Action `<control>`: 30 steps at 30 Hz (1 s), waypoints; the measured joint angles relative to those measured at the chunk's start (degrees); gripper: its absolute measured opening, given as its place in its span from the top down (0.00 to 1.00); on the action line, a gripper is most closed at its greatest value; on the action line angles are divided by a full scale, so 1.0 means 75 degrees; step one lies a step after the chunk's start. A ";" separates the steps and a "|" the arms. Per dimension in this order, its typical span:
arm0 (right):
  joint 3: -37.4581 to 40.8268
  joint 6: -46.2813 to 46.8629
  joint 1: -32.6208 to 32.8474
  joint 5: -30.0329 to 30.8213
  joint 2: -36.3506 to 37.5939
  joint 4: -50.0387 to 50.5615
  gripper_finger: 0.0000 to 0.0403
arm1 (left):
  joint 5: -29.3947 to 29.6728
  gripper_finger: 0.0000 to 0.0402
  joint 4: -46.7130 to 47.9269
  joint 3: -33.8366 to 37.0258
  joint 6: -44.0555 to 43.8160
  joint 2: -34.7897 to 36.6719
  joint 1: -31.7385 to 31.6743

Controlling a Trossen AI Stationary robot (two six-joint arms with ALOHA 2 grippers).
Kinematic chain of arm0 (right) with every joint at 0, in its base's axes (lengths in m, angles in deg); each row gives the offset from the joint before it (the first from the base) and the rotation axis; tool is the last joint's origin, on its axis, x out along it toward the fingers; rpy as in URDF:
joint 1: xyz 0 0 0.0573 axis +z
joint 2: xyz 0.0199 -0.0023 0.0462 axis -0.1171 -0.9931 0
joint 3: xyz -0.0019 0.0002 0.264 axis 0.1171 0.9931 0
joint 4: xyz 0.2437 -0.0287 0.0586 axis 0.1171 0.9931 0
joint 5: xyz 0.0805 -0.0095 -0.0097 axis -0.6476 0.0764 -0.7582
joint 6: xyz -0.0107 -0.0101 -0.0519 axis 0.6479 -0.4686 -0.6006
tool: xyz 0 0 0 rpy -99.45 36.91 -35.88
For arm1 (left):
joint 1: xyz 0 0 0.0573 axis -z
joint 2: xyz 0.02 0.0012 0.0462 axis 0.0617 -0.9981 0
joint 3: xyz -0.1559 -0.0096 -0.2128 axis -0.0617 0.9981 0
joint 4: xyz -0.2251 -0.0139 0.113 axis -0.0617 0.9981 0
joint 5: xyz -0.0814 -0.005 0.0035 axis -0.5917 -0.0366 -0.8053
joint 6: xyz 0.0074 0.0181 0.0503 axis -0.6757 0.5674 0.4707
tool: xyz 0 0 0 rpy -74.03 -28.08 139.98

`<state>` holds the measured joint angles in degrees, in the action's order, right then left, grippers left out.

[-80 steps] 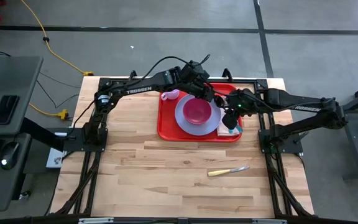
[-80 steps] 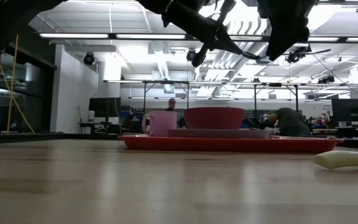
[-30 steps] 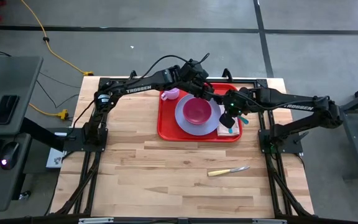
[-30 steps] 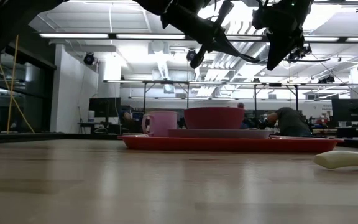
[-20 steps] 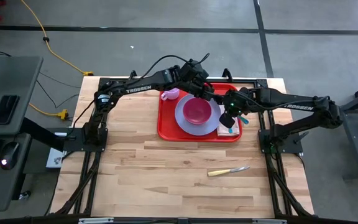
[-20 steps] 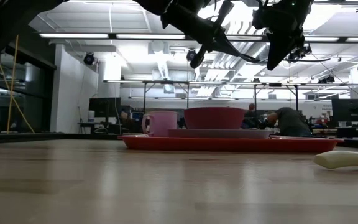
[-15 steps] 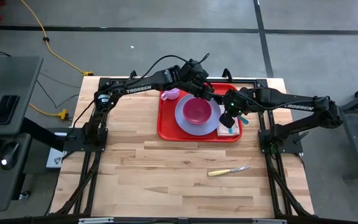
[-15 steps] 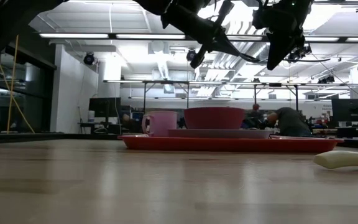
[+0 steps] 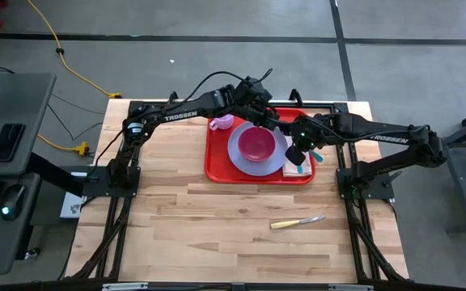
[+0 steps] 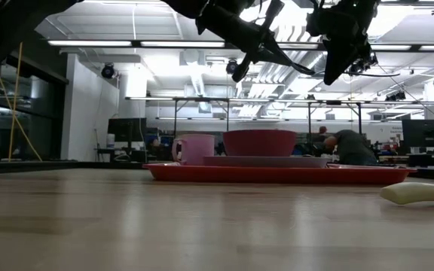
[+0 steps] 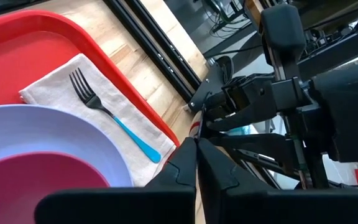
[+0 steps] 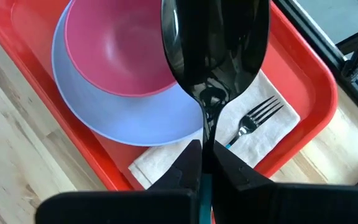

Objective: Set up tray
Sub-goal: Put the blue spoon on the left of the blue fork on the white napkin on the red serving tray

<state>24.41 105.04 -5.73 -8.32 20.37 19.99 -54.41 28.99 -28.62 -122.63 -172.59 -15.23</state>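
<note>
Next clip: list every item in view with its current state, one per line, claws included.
tray: flat on the table, loaded.
plate: on the tray, under the bowl.
bowl: upright on the plate, empty.
mug: upright on the tray.
napkin: flat on the tray.
fork: lying on the napkin.
black spoon: held above the tray.
knife: on the bare table.
right claw: shut on the black spoon.
left claw: starting to open, still at the black spoon's bowl end.

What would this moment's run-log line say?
right gripper: shut on spoon, above napkin | left gripper: starting to open, still on spoon, over tray | knife: on table
</note>
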 joint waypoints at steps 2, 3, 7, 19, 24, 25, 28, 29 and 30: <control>0.0000 -0.0025 -0.0082 -0.0059 0.0000 -0.0001 1.00 | -0.0001 0.91 -0.0014 0.0000 0.0003 -0.0002 0.0000; 0.0000 -0.0022 -0.0112 -0.0086 0.0000 -0.0001 1.00 | -0.0001 0.90 -0.0020 0.0000 0.0003 -0.0001 -0.0001; 0.0000 -0.0041 -0.0234 -0.0227 0.0000 0.0002 1.00 | 0.0002 0.90 -0.0026 0.0000 0.0017 0.0000 0.0000; 0.0000 -0.0012 -0.0542 -0.0439 0.0060 0.0074 1.00 | 0.0153 0.90 0.0005 0.0000 0.0082 -0.0003 -0.0082; 0.0000 0.0013 -0.0683 -0.0481 0.0276 0.0182 1.00 | 0.0165 0.90 0.0020 0.0000 0.0082 -0.0003 -0.0221; 0.0000 0.0012 -0.0721 -0.0485 0.0321 0.0197 1.00 | 0.0165 0.90 0.0017 0.0000 0.0084 -0.0001 -0.0245; 0.0000 0.0068 -0.0846 -0.0502 0.0471 0.0218 1.00 | 0.0171 0.90 0.0036 0.0000 0.0090 0.0000 -0.0307; 0.0000 0.0103 -0.0896 -0.0545 0.0509 0.0218 1.00 | 0.0170 0.90 0.0065 0.0000 0.0162 -0.0001 -0.0344; 0.0001 0.0191 -0.0944 -0.0626 0.0537 0.0218 1.00 | 0.0167 0.90 0.0074 0.0000 0.0239 -0.0002 -0.0360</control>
<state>24.42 106.48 -12.81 -13.02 24.40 21.63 -53.16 29.55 -28.62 -120.84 -172.60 -17.93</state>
